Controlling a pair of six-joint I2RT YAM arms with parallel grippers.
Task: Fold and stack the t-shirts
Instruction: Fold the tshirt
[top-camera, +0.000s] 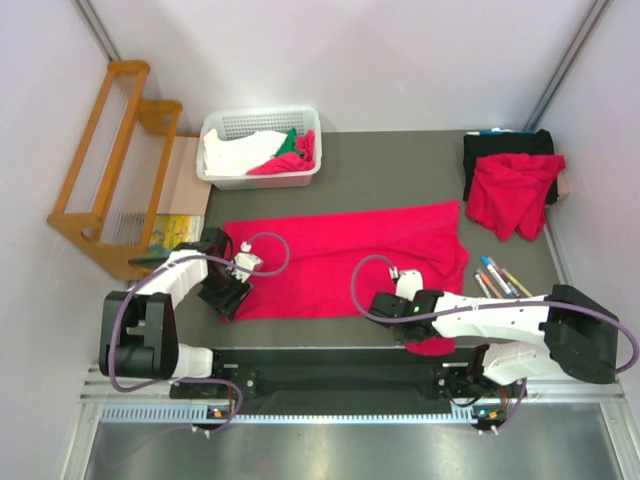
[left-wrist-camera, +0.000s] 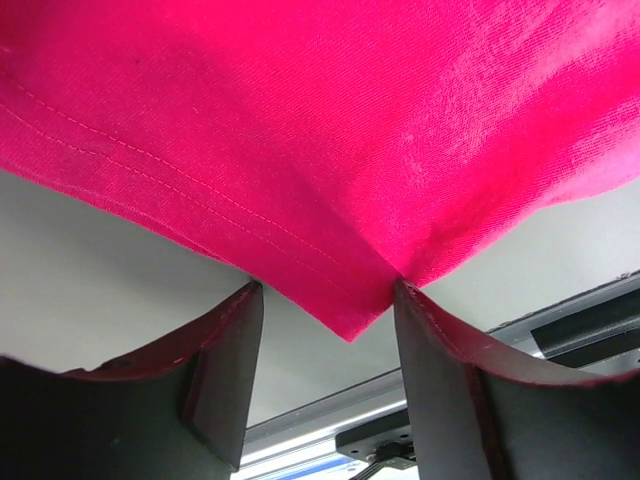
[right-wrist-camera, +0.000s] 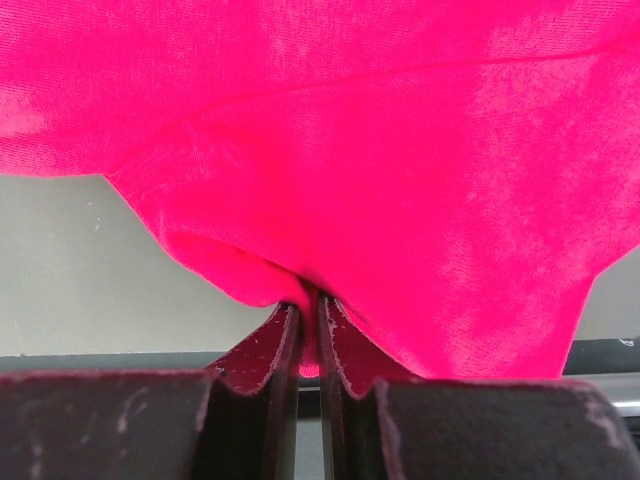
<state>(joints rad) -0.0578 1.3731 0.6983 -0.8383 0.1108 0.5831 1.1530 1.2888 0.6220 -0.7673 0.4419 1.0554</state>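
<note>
One crimson t-shirt (top-camera: 350, 260) lies spread across the middle of the table. My left gripper (top-camera: 225, 298) is open at its near left corner; in the left wrist view the hemmed corner of the shirt (left-wrist-camera: 320, 130) hangs between my open left gripper's (left-wrist-camera: 325, 300) fingers. My right gripper (top-camera: 420, 338) is at the shirt's near edge, shut on a fold of it; the right wrist view shows that gripper (right-wrist-camera: 308, 300) pinching the red cloth (right-wrist-camera: 380, 150). A second red t-shirt (top-camera: 512, 190) lies crumpled at the back right. More red cloth (top-camera: 285, 165) shows in the basket.
A white basket (top-camera: 260, 180) at the back left holds a white cloth (top-camera: 235, 150) and a green cloth (top-camera: 288, 140). A black cloth (top-camera: 505, 145) lies under the crumpled shirt. Markers (top-camera: 495, 275) lie at the right. A wooden frame (top-camera: 110, 170) stands at the far left.
</note>
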